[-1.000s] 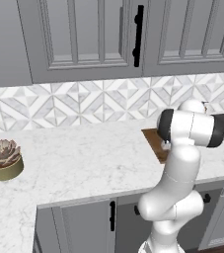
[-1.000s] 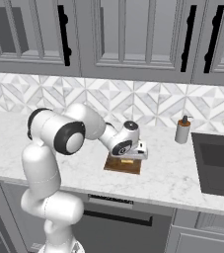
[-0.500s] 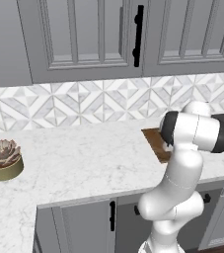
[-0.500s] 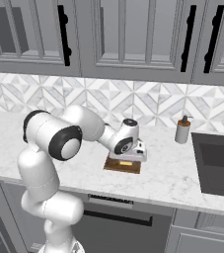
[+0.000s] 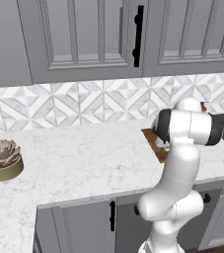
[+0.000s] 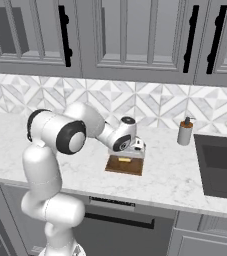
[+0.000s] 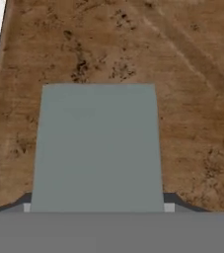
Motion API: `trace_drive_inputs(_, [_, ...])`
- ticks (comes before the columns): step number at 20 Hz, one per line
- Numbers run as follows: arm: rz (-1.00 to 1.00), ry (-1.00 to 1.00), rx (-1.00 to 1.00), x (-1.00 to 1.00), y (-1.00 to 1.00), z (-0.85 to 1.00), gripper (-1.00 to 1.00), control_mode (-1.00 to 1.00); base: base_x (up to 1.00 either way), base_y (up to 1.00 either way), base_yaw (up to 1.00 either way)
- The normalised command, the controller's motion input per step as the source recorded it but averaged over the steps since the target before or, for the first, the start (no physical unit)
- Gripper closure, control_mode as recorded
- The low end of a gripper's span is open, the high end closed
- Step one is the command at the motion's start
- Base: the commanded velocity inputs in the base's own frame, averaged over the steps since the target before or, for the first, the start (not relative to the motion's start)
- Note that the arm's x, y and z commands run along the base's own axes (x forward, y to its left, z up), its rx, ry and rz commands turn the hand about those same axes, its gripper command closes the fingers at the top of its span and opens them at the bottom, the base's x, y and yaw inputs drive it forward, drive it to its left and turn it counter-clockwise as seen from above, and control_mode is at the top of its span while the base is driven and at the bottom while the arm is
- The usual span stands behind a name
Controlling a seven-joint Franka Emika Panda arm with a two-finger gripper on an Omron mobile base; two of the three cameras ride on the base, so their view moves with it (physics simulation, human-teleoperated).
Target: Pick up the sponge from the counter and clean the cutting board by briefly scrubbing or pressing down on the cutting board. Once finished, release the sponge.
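Observation:
The grey-green top of the sponge (image 7: 98, 143) lies flat on the dark brown mottled cutting board (image 7: 187, 74). My gripper (image 7: 98, 201) is shut on the sponge, with a dark fingertip (image 7: 23, 201) against each side. In the right base view the gripper (image 6: 129, 154) reaches down onto the yellow-edged sponge (image 6: 125, 160) at the middle of the cutting board (image 6: 116, 168). The board rests on the white marble counter (image 6: 175, 175). In the left base view my arm covers most of the cutting board (image 5: 152, 138), leaving its left end in sight.
A soap bottle (image 6: 185, 131) stands to the right of the board, beside the dark sink (image 6: 220, 165). A potted succulent (image 5: 4, 159) sits far left on the counter (image 5: 84, 158). Grey wall cabinets hang overhead.
The arm's elbow has shifted slightly. The hand stays low over the board with the sponge, moving only a little.

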Motion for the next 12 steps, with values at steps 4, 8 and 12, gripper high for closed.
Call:
trace_drive_inputs(4, [0.0,0.0,0.07,0.77,0.0,-0.08,1.0,-1.0,0.0,0.0,0.0])
trace_drive_inputs(8, [0.0,0.0,0.06,0.69,0.01,-0.14,1.0,-1.0,0.0,0.0,0.0])
trace_drive_inputs(12, [0.0,0.0,0.0,0.29,0.06,-0.51,1.0,-1.0,0.0,0.0,0.0])
